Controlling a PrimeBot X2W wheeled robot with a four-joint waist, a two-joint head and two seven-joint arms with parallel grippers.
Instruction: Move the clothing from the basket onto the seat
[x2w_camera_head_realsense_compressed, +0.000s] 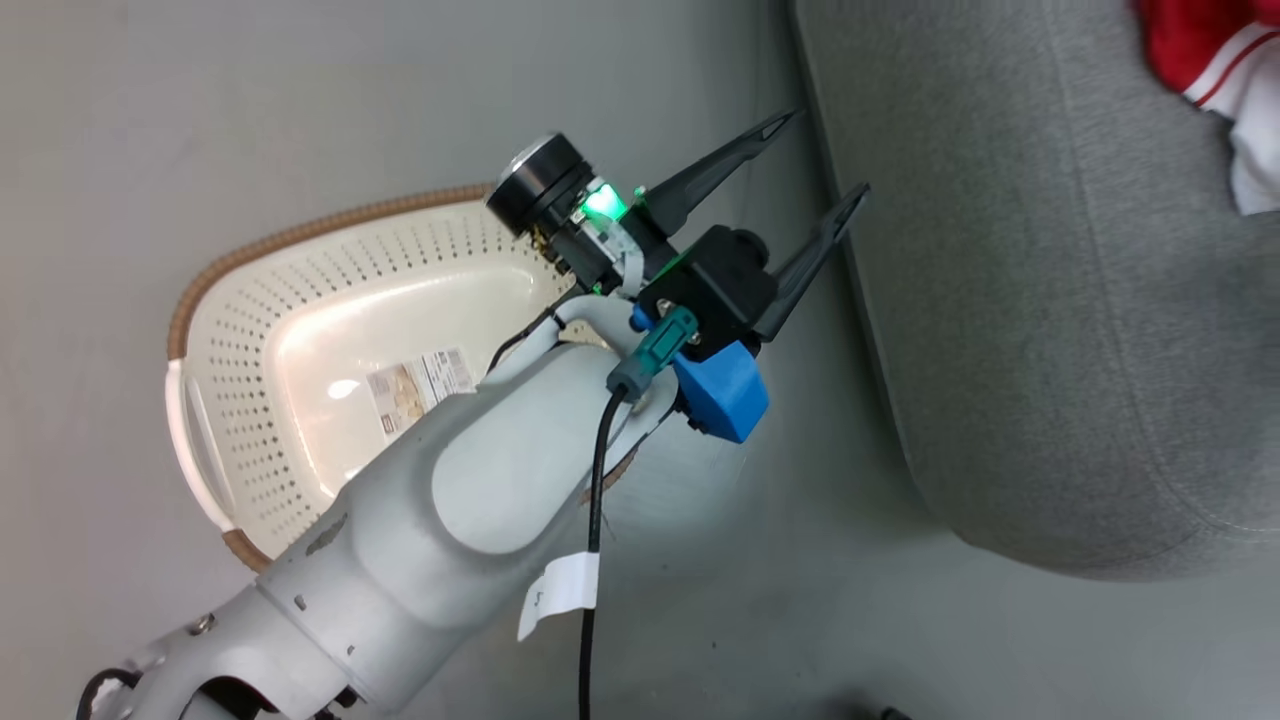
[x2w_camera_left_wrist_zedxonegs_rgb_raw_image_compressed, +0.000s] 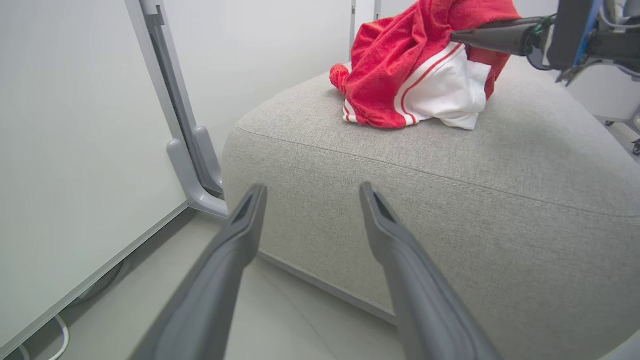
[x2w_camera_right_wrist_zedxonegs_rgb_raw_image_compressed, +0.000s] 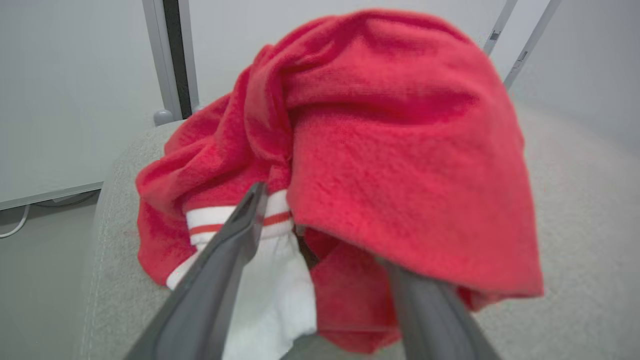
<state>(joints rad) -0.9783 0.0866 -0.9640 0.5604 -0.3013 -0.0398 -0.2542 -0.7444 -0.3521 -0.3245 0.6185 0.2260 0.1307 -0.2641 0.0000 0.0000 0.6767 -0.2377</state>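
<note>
On the seat (x2w_camera_left_wrist_zedxonegs_rgb_raw_image_compressed: 450, 200) lies the clothing (x2w_camera_left_wrist_zedxonegs_rgb_raw_image_compressed: 415, 75), draped over the spread right pincer (x2w_camera_right_wrist_zedxonegs_rgb_raw_image_compressed: 320, 222); left pincer (x2w_camera_left_wrist_zedxonegs_rgb_raw_image_compressed: 312, 187) gapes empty

The clothing (x2w_camera_left_wrist_zedxonegs_rgb_raw_image_compressed: 400, 85) is coloured bright red with white panels, which are edged by thin red-and-white stripes. The seat (x2w_camera_left_wrist_zedxonegs_rgb_raw_image_compressed: 450, 210) is covered in plain pale grey fabric. The basket (x2w_camera_head_realsense_compressed: 240, 400) is cream-white, patterned on its sides with rows of small holes, and rimmed in brown weave. The left gripper (x2w_camera_head_realsense_compressed: 830, 152) is finished in black, and a blue block (x2w_camera_head_realsense_compressed: 725, 390) and a green light (x2w_camera_head_realsense_compressed: 603, 203) are seen at its wrist.
</note>
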